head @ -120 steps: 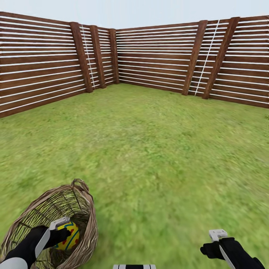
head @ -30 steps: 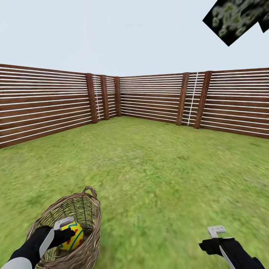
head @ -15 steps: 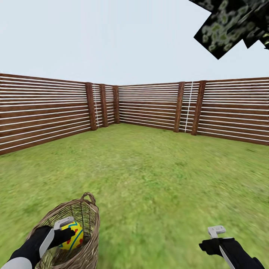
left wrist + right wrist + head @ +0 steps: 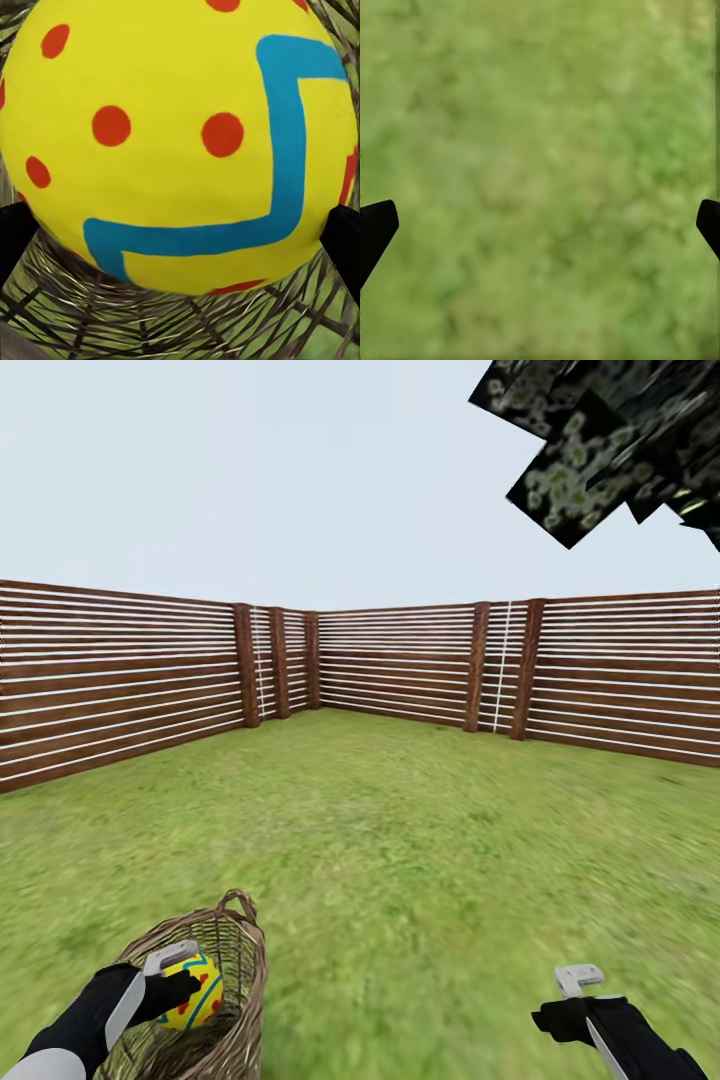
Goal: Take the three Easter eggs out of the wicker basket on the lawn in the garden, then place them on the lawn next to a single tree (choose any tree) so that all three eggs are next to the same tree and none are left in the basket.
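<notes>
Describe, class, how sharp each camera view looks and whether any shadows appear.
Head view: fence crisp, lawn smeared, no cast shadows. Left wrist view: Easter egg sharp, very close. Right wrist view: grass a soft, mottled blur.

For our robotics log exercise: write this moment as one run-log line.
left gripper: shut on Easter egg, above wicker basket | right gripper: open, over lawn | tree crown upper right

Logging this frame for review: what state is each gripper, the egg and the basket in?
Left gripper: shut on the Easter egg, fingers on either side.
Easter egg: held over the wicker basket.
Wicker basket: upright on the lawn.
Right gripper: open, empty, grass beyond it.
</notes>
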Tool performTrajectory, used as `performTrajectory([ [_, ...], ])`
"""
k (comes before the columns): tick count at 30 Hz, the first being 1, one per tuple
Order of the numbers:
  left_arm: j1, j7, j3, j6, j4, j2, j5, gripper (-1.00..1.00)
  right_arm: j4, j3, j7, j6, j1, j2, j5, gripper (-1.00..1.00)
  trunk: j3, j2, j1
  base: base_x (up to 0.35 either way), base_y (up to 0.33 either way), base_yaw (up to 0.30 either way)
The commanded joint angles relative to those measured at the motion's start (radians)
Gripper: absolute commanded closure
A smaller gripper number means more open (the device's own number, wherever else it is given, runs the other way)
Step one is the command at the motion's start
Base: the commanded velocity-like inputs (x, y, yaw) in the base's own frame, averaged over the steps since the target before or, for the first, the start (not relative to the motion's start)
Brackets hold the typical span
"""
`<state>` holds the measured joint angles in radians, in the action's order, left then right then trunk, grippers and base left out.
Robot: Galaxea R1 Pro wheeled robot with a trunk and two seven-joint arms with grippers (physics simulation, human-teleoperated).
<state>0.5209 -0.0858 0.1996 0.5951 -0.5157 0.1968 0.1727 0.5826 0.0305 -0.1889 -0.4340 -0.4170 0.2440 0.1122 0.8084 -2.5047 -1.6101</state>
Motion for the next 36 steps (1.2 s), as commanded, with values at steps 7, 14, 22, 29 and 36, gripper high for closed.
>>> performTrajectory([
  [7, 0.000, -0.003, 0.004, 0.006, -0.001, 0.000, -0.001, 1.00, 0.002, 0.003, -0.008, -0.005, 0.000, 0.000, 0.011, -1.00, -0.026, 0.001, 0.003, 0.000, 0.000, 0.000],
  [14, 0.000, -0.003, 0.004, 0.006, 0.000, -0.001, -0.001, 1.00, 0.002, 0.003, -0.008, -0.005, 0.000, 0.000, 0.010, -1.00, -0.053, 0.003, 0.006, 0.000, 0.000, 0.000],
  [22, 0.000, -0.003, 0.003, 0.006, 0.000, -0.013, -0.002, 1.00, 0.002, 0.003, -0.008, -0.005, 0.000, -0.001, 0.009, -1.00, -0.084, 0.005, 0.010, 0.000, 0.000, 0.000],
  [29, 0.000, -0.003, 0.003, 0.008, 0.000, -0.014, -0.004, 1.00, 0.002, 0.003, -0.008, -0.006, 0.000, 0.000, 0.009, -1.00, -0.106, 0.054, 0.037, 0.000, 0.000, 0.000],
  [36, 0.001, -0.003, 0.003, 0.009, 0.002, -0.015, -0.004, 1.00, 0.002, 0.005, -0.008, -0.006, 0.000, 0.000, 0.009, -1.00, -0.128, 0.103, 0.064, 0.000, 0.000, 0.000],
])
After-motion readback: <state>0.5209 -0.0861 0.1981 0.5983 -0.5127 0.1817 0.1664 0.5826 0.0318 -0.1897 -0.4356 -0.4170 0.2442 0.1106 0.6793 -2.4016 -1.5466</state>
